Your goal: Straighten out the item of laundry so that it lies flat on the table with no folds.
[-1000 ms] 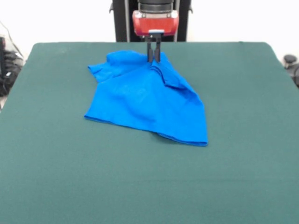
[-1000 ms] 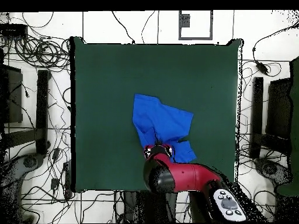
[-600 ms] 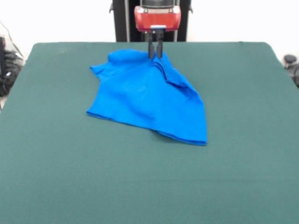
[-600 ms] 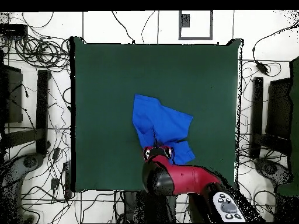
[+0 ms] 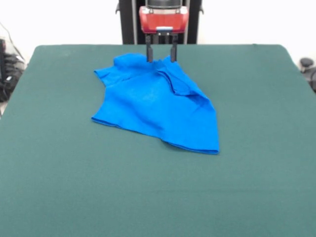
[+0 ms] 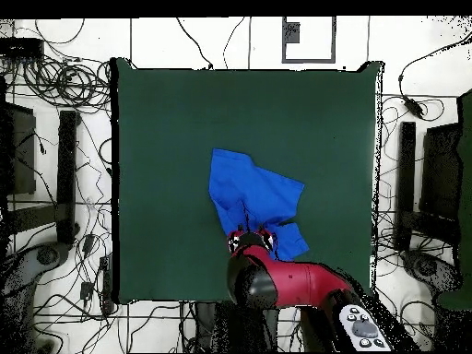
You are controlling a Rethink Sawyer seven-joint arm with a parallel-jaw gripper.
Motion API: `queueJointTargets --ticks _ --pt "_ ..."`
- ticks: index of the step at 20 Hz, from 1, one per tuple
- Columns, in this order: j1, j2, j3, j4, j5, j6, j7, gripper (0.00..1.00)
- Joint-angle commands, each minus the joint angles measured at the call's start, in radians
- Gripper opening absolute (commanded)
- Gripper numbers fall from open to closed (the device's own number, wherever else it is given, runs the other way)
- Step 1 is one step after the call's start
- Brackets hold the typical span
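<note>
Overhead view shows tangled black cables (image 6: 64, 88) all round the dark green felt table (image 6: 166, 138). My gripper (image 5: 161, 54) is spread wide, holding nothing, over the rumpled bright blue T-shirt's (image 5: 158, 101) far edge.

We record a white tiled floor (image 6: 230, 41) with dark seams on every side in the overhead view. Loose black cables (image 6: 55, 78) lie tangled across it, thickest at the picture's left, with more strands at the right (image 6: 415, 101). A grey square frame (image 6: 309, 40) lies on the floor at the top edge. Dark upright stands (image 6: 66, 175) flank the left side, and similar dark equipment (image 6: 406, 184) flanks the right. In the front view, a white wall (image 5: 64, 19) fills the background.
</note>
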Motion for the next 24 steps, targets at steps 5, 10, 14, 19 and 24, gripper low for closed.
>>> queueJointTargets --ticks 5,10,14,19,24 --pt "0.038 0.051 0.09 0.014 0.055 -0.033 0.198 1.0" --pt "0.069 0.061 0.068 -0.028 0.077 -0.008 0.193 1.0" --pt "0.091 0.061 0.057 -0.056 0.098 0.023 0.184 1.0" --pt "0.089 0.057 0.059 -0.064 0.108 0.04 0.168 1.0" --pt "0.086 0.072 0.059 -0.08 0.107 0.033 0.157 1.0"
